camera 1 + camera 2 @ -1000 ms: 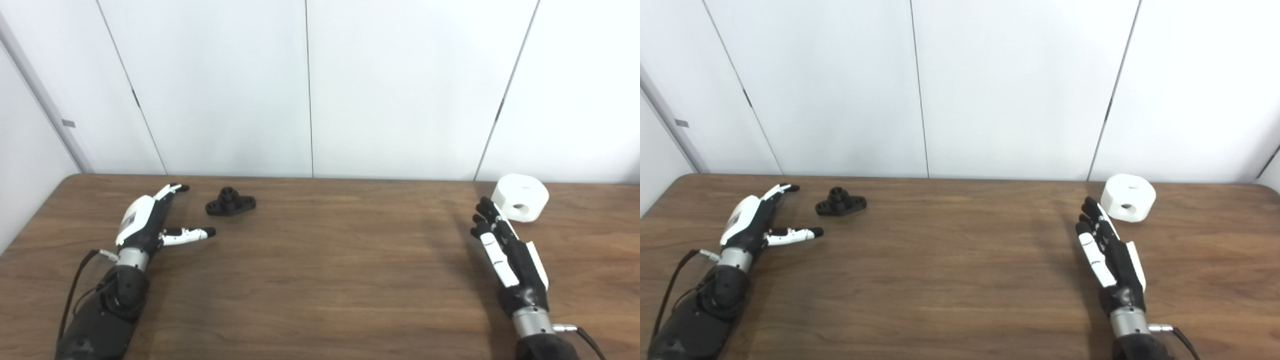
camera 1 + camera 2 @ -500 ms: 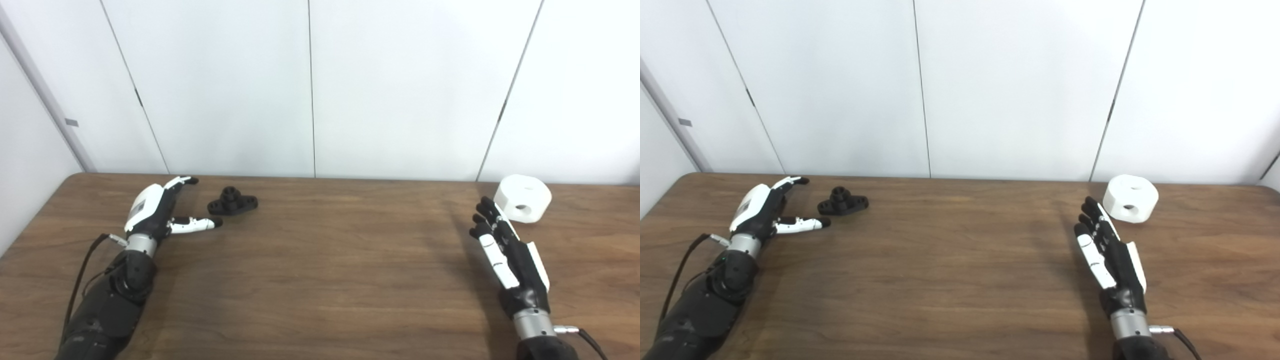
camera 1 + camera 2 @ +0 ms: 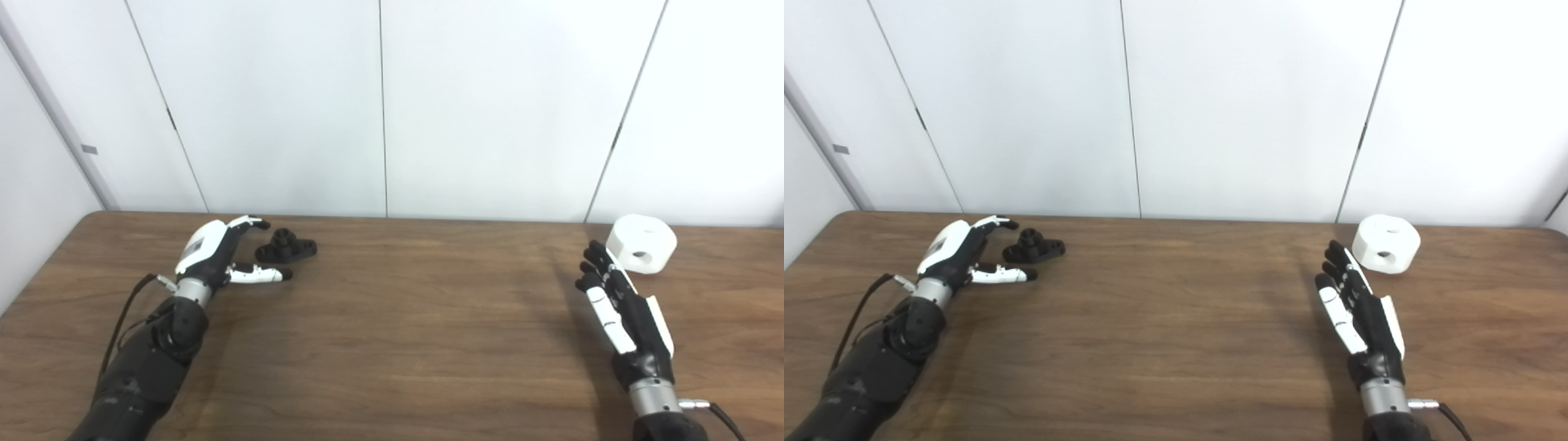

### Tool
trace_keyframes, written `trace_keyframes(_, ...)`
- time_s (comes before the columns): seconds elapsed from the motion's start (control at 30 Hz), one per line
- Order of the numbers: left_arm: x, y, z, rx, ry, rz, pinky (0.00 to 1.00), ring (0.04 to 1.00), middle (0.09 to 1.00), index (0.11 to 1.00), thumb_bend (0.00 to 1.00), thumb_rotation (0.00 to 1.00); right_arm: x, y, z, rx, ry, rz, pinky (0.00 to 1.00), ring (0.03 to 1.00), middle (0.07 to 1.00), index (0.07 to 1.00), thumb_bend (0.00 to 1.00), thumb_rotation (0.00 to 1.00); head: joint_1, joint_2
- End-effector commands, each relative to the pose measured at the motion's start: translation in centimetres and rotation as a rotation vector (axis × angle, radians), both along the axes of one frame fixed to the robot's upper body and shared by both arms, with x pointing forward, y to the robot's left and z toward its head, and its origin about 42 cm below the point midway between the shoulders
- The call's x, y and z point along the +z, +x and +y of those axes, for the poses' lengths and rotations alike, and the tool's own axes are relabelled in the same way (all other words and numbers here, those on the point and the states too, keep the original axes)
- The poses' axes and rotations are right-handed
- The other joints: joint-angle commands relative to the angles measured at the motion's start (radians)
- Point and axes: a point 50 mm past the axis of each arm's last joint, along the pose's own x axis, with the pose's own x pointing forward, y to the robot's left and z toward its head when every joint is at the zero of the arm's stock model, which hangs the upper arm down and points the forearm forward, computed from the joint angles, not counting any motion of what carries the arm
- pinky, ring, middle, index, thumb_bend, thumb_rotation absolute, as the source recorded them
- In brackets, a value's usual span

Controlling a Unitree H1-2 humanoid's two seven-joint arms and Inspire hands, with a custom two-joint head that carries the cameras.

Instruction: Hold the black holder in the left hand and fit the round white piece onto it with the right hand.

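Spread left robot hand (image 3: 215,257) beside knobbed black holder (image 3: 286,246); right robot hand (image 3: 618,303) splayed near round white piece (image 3: 642,242).

Bright, even light; soft shadows; slightly soft focus.

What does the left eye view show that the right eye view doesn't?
Only the left eye view: more of the left wall panel beside the table's left end. Only the right eye view: the table's rounded far right corner and a dark seam at the right edge. Both: the open left hand flanking the black holder without gripping it, and the open right hand short of the round white piece.
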Motion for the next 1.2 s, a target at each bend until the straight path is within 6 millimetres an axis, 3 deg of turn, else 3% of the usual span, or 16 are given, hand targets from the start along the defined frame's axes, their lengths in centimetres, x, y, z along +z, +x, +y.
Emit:
trace_keyframes(0.0, 1.9, 1.2, -0.7, -0.029, -0.004, -0.049, 0.89, 0.908, 0.907, 0.790, 1.00, 0.36, 1.8, 0.6, 0.3, 0.012, -0.005, -0.074, 0.87, 0.925, 0.938, 0.920, 0.32, 0.68, -0.001, 0.002)
trace_keyframes(0.23, 1.8, 1.4, -1.4, -0.055, -0.053, -0.074, 0.90, 0.915, 0.889, 0.755, 1.00, 0.32, 1.7, 0.6, 0.6, 0.014, 0.004, -0.077, 0.87, 0.927, 0.937, 0.922, 0.33, 0.69, -0.006, 0.005)
trace_keyframes(0.53, 2.2, 1.6, -2.0, -0.081, -0.037, -0.089, 0.84, 0.893, 0.843, 0.655, 1.00, 0.27, 2.1, 0.2, 0.4, -0.012, -0.035, -0.088, 0.84, 0.909, 0.924, 0.913, 0.33, 0.72, -0.006, 0.020)
trace_keyframes(0.67, 2.5, 1.7, -2.0, -0.093, -0.039, -0.098, 0.83, 0.880, 0.825, 0.658, 1.00, 0.23, 2.4, 0.1, 0.2, -0.022, -0.051, -0.104, 0.81, 0.884, 0.910, 0.906, 0.33, 0.72, -0.005, 0.021)
trace_keyframes(1.17, 3.1, 1.6, -1.2, -0.086, -0.037, -0.089, 0.83, 0.886, 0.837, 0.735, 1.00, 0.28, 2.4, 0.0, -0.3, -0.021, -0.038, -0.120, 0.81, 0.877, 0.906, 0.900, 0.35, 0.72, 0.026, 0.022)
